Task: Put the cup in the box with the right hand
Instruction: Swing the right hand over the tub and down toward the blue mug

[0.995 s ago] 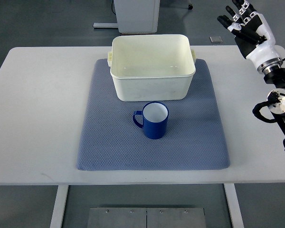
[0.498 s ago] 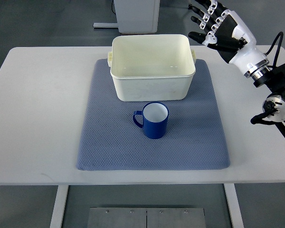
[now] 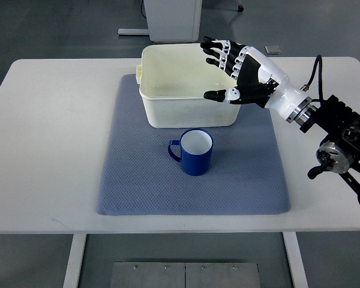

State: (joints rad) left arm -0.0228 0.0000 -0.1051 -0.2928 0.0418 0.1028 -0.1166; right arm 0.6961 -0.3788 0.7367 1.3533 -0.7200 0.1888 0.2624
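The right hand (image 3: pixel 237 72) is up near the top middle of the picture, over the right side of the white box (image 3: pixel 192 84), with its fingers (image 3: pixel 219 51) spread wide and nothing in them. The blue cup (image 3: pixel 194 152) sits below it, in the middle of the picture, just in front of the box, standing up straight with its handle (image 3: pixel 174 150) sticking out to the left. I think the job now is to get hold of the cup, and nothing has been picked up yet. To do this well, the hand should come down and toward the bottom of the picture, wrap around the round side of the cup away from the handle, and squeeze gently so the cup does not tip. Then it needs to lift the cup high enough to clear the box wall, because the two are very close. The cup and box both rest on a blue-gray mat (image 3: pixel 144 180) with a bumpy look, which lies on a white table (image 3: pixel 42 150). The floor (image 3: pixel 60 24) behind is dark gray, and a white cabinet base (image 3: pixel 173 18) stands at the top of the picture. I see no left arm.
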